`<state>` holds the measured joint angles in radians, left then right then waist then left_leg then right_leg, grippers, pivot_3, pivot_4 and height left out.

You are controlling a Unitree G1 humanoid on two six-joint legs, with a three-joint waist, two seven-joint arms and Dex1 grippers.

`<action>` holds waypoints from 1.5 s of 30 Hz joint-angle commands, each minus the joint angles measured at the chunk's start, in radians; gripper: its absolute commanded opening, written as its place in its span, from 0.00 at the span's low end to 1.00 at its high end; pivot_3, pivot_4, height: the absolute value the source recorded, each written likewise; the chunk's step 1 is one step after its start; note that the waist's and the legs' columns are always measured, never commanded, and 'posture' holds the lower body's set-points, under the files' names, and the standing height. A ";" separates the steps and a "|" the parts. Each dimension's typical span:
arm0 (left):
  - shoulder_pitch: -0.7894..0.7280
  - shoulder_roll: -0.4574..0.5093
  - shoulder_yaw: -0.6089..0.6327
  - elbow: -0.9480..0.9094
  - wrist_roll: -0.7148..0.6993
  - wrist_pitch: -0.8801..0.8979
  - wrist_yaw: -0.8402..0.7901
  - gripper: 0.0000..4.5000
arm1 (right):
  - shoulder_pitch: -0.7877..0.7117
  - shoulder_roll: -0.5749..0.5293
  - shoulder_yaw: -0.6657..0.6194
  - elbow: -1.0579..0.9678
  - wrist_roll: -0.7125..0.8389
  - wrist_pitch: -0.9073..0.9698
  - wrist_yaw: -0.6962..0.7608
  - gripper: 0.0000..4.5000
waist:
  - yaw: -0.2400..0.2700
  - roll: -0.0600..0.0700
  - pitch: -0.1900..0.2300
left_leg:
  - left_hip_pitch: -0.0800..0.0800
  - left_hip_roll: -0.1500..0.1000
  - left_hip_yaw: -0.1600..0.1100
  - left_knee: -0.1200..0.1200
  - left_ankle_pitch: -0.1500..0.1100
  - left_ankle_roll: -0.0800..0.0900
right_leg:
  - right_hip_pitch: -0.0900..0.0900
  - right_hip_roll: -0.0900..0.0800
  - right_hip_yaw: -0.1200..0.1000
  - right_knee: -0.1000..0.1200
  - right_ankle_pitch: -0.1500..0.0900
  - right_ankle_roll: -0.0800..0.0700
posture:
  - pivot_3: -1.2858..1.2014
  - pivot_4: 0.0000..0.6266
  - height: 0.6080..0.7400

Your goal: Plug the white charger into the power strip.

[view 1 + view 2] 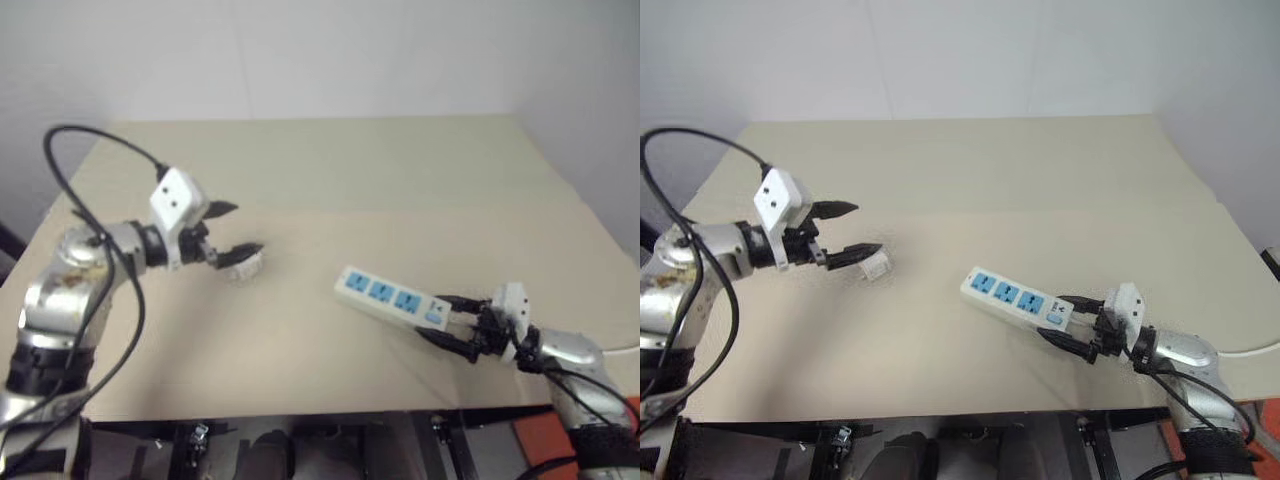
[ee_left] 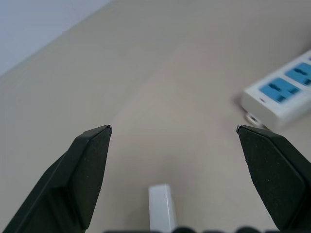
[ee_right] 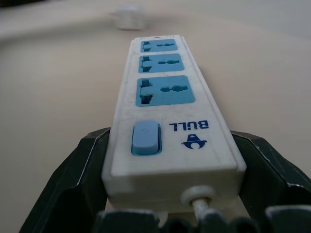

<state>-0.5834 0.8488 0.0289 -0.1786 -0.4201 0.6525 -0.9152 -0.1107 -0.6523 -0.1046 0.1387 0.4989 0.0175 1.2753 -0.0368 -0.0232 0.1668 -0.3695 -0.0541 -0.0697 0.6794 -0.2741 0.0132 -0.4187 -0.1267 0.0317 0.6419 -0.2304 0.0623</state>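
The white charger (image 1: 243,266) lies on the tan table (image 1: 350,170), left of centre. My left gripper (image 1: 245,228) hovers just over it, open wide, its black fingers apart with the charger (image 2: 162,206) low between them. The power strip (image 1: 390,297), white with blue socket faces, lies slanted at the front right. My right gripper (image 1: 430,316) is shut on its switch end, and in the right wrist view one black finger (image 3: 82,170) presses against each long side of the strip (image 3: 165,102). The charger (image 3: 127,17) sits beyond the strip's far end.
The strip's thin white cord (image 1: 620,348) runs off toward the right edge. The table's front edge (image 1: 300,410) is close below my right gripper. A pale wall (image 1: 350,50) stands behind the table.
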 commanded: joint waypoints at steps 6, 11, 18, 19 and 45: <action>-0.408 0.031 -0.341 0.224 0.115 0.308 -0.186 1.00 | -0.154 0.069 0.180 -0.042 0.012 0.177 0.099 0.76 | -0.009 -0.002 0.001 | -0.002 0.000 0.000 0.001 0.000 0.000 | -0.001 0.001 0.001 0.000 0.000 0.001 | 0.52 0.24 1.00; -0.578 -0.010 -0.520 0.376 0.203 0.373 -0.287 1.00 | -0.234 0.156 0.253 -0.015 -0.048 0.222 0.034 0.76 | -0.008 -0.002 0.001 | -0.004 0.000 0.000 0.002 0.000 0.000 | -0.003 0.002 0.001 0.002 0.000 0.001 | 0.52 0.24 1.00; -0.721 -0.123 -0.694 0.642 0.351 0.316 -0.386 1.00 | -0.239 0.230 0.305 -0.012 -0.108 0.185 0.002 0.76 | -0.010 -0.002 0.001 | -0.007 -0.001 -0.001 0.003 0.000 0.000 | -0.005 0.002 0.000 0.004 -0.001 0.002 | 0.52 0.24 1.00; -0.737 -0.145 -0.700 0.685 0.364 0.304 -0.397 1.00 | -0.236 0.236 0.306 -0.009 -0.112 0.181 -0.001 0.76 | -0.011 -0.002 0.001 | -0.007 -0.001 -0.001 0.003 0.000 0.000 | -0.006 0.002 0.000 0.004 -0.001 0.002 | 0.52 0.24 1.00; -0.833 -0.475 -0.684 1.389 0.735 -0.001 -0.376 1.00 | -0.173 0.283 0.293 -0.013 -0.149 0.112 -0.086 0.76 | -0.012 -0.003 0.002 | -0.007 -0.001 -0.001 0.006 0.000 0.001 | -0.005 0.002 0.000 0.005 -0.001 0.002 | 0.52 0.24 1.00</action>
<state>-1.3940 0.3748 -0.6628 1.2013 0.2862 0.6713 -1.2824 -0.2904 -0.3786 0.1795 0.1270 0.3557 0.1410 1.1958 -0.0490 -0.0263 0.1687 -0.3766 -0.0546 -0.0704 0.6855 -0.2743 0.0139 -0.4235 -0.1245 0.0319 0.6473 -0.2311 0.0645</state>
